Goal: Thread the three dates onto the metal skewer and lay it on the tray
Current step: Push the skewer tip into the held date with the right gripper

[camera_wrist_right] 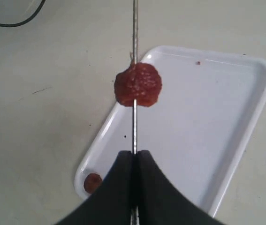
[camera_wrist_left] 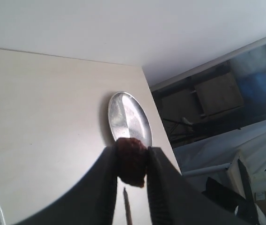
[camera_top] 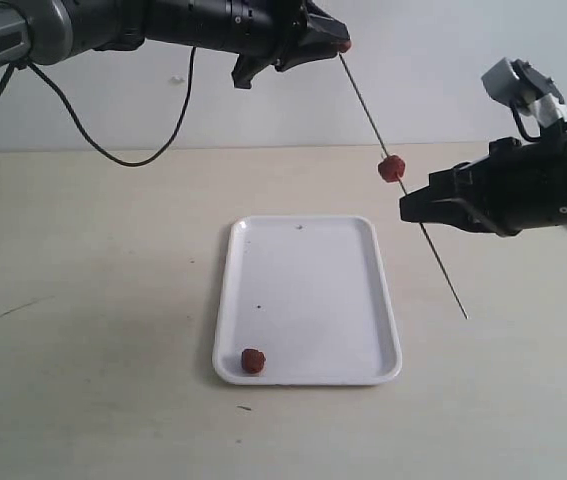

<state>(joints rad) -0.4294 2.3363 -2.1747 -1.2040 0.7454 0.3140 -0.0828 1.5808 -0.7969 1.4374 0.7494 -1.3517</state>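
The right gripper (camera_top: 411,208) pinches the slanted skewer (camera_top: 367,110) over the right edge of the tray (camera_top: 308,290), one date (camera_top: 392,167) on it. The left gripper (camera_top: 335,42) squeezes a second date (camera_wrist_left: 131,161) at the top tip; pushed crooked, it may slip off. The last date (camera_top: 253,360) lies in the tray's near-left corner.

Beige tabletop (camera_top: 83,300) — plain white wall (camera_top: 263,110) behind (evenly lit).
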